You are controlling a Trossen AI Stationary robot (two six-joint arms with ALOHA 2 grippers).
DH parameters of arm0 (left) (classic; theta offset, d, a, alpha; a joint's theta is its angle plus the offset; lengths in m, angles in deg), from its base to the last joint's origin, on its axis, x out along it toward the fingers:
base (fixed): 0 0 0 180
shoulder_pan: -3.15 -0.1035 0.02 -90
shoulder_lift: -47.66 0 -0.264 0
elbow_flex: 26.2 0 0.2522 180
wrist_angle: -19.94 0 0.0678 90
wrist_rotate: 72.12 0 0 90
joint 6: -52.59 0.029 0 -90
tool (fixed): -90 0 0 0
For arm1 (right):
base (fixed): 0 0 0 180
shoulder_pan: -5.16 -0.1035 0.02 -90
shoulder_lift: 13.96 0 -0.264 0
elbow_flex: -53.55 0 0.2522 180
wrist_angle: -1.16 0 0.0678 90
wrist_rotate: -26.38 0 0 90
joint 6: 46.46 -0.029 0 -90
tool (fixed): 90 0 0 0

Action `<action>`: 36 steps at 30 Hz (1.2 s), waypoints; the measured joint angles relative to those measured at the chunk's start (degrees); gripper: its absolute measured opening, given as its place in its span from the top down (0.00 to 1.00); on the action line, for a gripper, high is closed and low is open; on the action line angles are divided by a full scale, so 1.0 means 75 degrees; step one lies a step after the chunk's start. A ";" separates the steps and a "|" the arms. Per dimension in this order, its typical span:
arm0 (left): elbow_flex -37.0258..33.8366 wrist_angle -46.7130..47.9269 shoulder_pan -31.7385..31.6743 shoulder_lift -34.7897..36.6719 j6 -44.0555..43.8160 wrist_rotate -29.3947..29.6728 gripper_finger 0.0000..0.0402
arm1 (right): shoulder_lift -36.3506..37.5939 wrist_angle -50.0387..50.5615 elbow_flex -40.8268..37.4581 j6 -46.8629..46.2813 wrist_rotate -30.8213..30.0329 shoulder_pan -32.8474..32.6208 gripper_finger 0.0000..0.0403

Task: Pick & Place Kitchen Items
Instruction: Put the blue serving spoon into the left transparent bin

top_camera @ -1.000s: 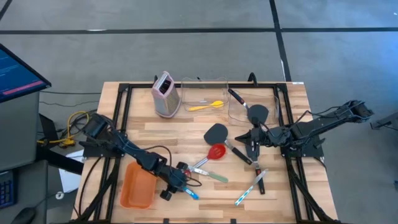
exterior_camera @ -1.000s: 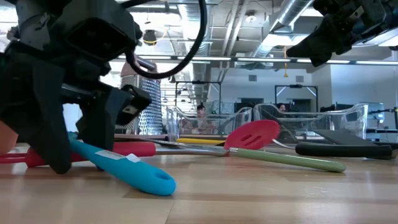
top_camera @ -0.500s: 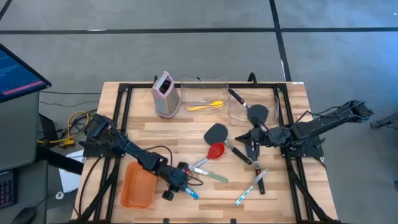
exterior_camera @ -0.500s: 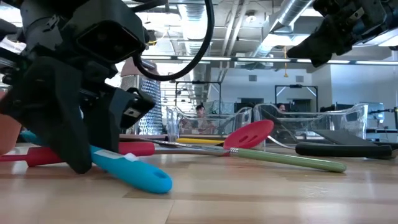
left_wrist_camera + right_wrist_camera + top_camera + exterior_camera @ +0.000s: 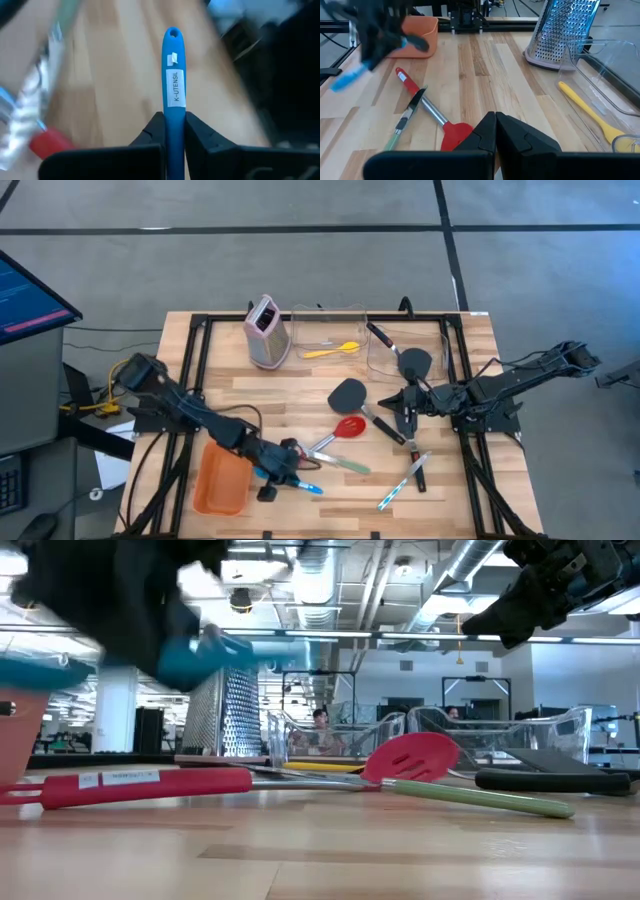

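My left gripper (image 5: 288, 479) is shut on a blue-handled utensil (image 5: 173, 85) and holds it above the near left of the table, beside the orange tray (image 5: 222, 480). Its working end shows on the gripper's far side, by the tray. A red long-handled spoon (image 5: 346, 426) and a green-handled tool (image 5: 348, 466) lie flat just right of it. Two black spatulas (image 5: 348, 392) (image 5: 414, 362) lie farther back. My right gripper (image 5: 407, 416) hangs shut over the table's right half, above a black handle, and touches nothing. My left gripper pinches the blue handle's middle (image 5: 175, 112) between its two fingers (image 5: 150, 137). The handle runs forward along the fingers, and its free end with the hole (image 5: 172, 34) sticks out past the tips. The fingers slant down toward the table's right. The utensil is lifted clear of the table.
A metal grater (image 5: 266, 332) and two clear bins (image 5: 330, 328) stand along the far edge, one with a yellow spoon (image 5: 332, 350) in it. A thin blue-and-white-handled tool lies near the front right. Bare wood lies in the middle left.
My left gripper has shut on the blue handle, which lay on the table between its open fingers, then risen and rolled a little. The blue utensil is now lifted clear of the wood.
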 joint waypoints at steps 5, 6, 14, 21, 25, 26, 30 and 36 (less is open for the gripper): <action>-0.0001 -0.0030 -0.0003 0.1274 0.0408 0.0304 0.98 | 0.0000 0.0003 0.0000 0.0000 0.0001 -0.0003 1.00; 0.0006 -0.0068 -0.0003 0.1549 0.0582 0.0469 0.98 | 0.0000 0.0002 0.0000 0.0000 0.0000 -0.0002 1.00; 0.0006 -0.0134 -0.0003 0.3319 0.2016 0.1574 0.98 | 0.0000 0.0006 0.0000 -0.0003 -0.0002 -0.0001 1.00; 0.0012 -0.0161 -0.0009 0.3760 0.3142 0.2223 0.98 | 0.0000 0.0008 0.0000 -0.0006 -0.0002 0.0000 1.00; 0.0017 -0.0173 -0.0040 0.3677 0.3204 0.2389 0.98 | 0.0000 0.0041 0.0000 -0.0006 -0.0002 0.0000 1.00; 0.0017 -0.0150 -0.0044 0.3640 0.3211 0.2440 0.98 | 0.0000 0.0041 0.0000 -0.0006 -0.0002 0.0000 1.00; 0.0017 -0.0202 -0.0044 0.3510 0.3402 0.2850 0.98 | 0.0000 0.0055 0.0000 -0.0006 -0.0002 -0.0002 1.00; 0.0017 -0.0257 -0.0061 0.3445 0.3701 0.3312 0.98 | 0.0000 0.0065 0.0000 -0.0260 0.0001 -0.0023 1.00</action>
